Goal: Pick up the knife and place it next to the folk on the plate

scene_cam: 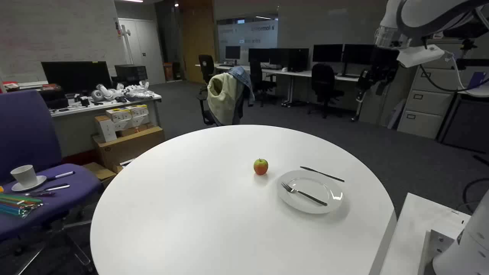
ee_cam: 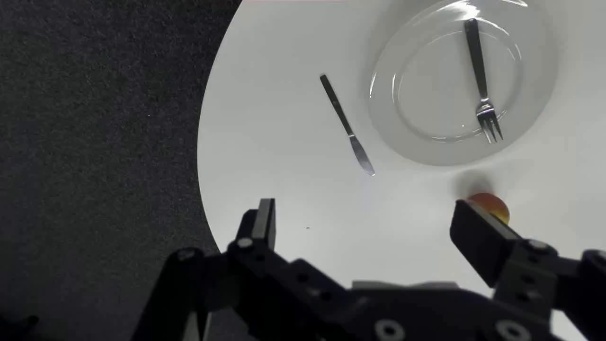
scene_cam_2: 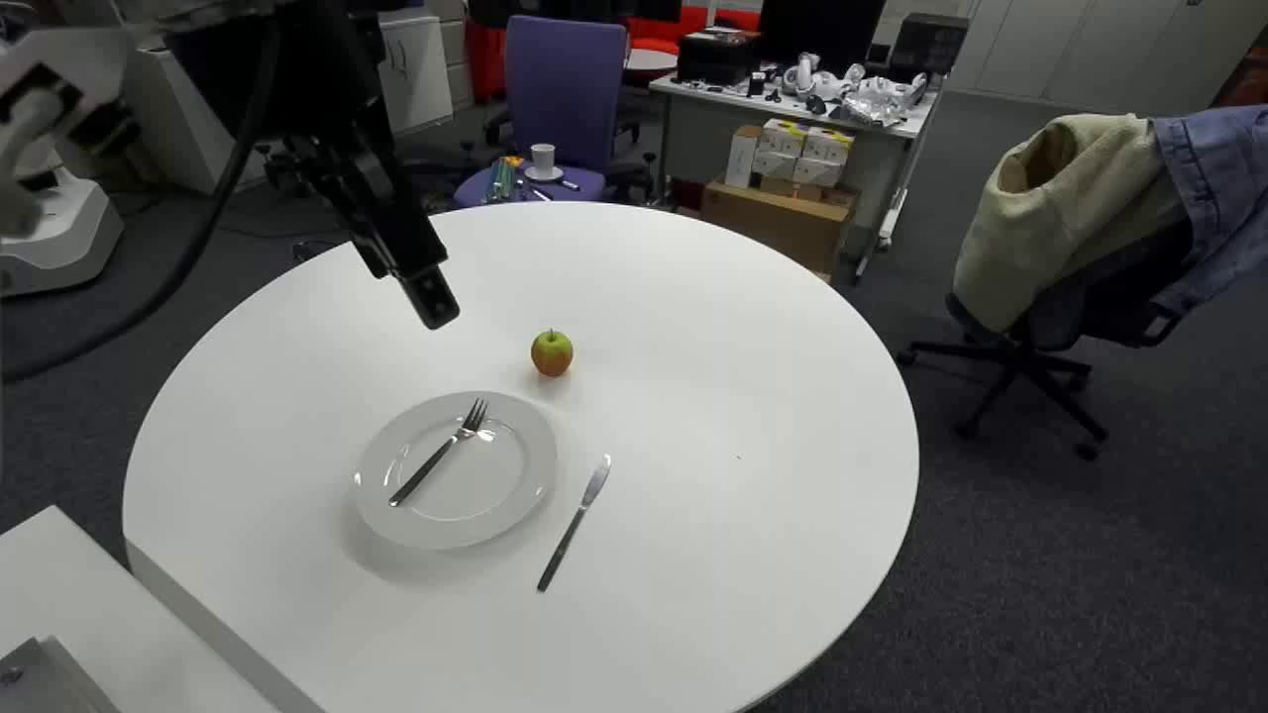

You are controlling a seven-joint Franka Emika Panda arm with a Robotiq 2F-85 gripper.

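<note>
Two pieces of cutlery matter to me here, and only one is where the task wants it: the fork (scene_cam_2: 440,455) lies on the white plate (ee_cam: 438,94), tines toward the apple (scene_cam_2: 552,354). The knife (ee_cam: 346,125) is flat on the round white surface (scene_cam_2: 713,396), just beside the plate, a strip of bare surface between it and the rim. My jaws stand wide apart with nothing between them, up above the surface and touching neither knife nor plate. So by my reckoning I am at the very start: none of the pick-up is done, and the plate and fork need nothing from me. What is left is the whole chain: line up over the knife, come down, pinch it, lift it clear of the rim, and lay it alongside the fork. The broad bare part of the plate on the knife's side of the fork looks like the natural spot; the apple, near the rim, I count as no part of this job
</note>
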